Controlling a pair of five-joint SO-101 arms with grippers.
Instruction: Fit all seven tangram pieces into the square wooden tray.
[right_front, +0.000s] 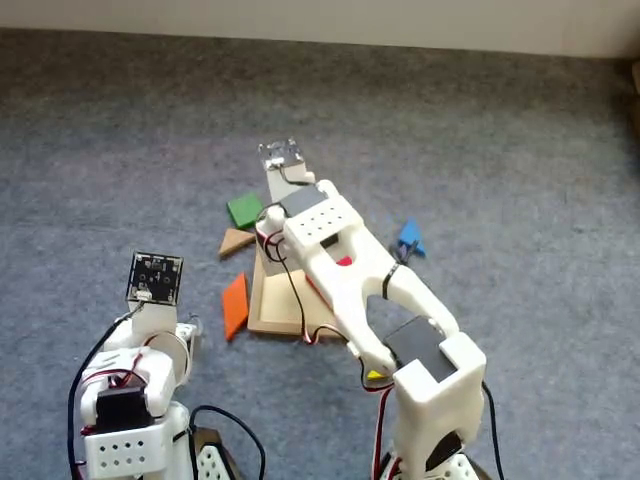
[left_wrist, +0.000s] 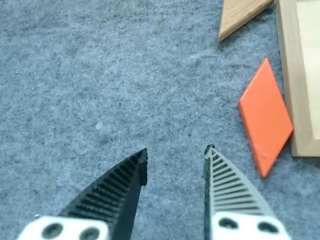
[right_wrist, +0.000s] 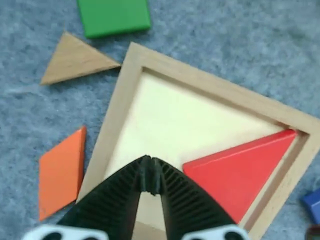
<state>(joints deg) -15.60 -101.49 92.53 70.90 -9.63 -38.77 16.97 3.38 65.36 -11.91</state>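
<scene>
The square wooden tray holds a red triangle in one corner; the rest of its floor is bare. My right gripper hangs over the tray's bare floor, shut with nothing in it. On the carpet beside the tray lie a green square, a wooden triangle and an orange parallelogram. My left gripper is open above bare carpet, with the orange parallelogram a short way off beside the tray. A blue piece lies on the tray's far side.
The right arm stretches over the tray and covers most of it. A yellow piece peeks out by that arm's base. Grey carpet spreads open around the pieces.
</scene>
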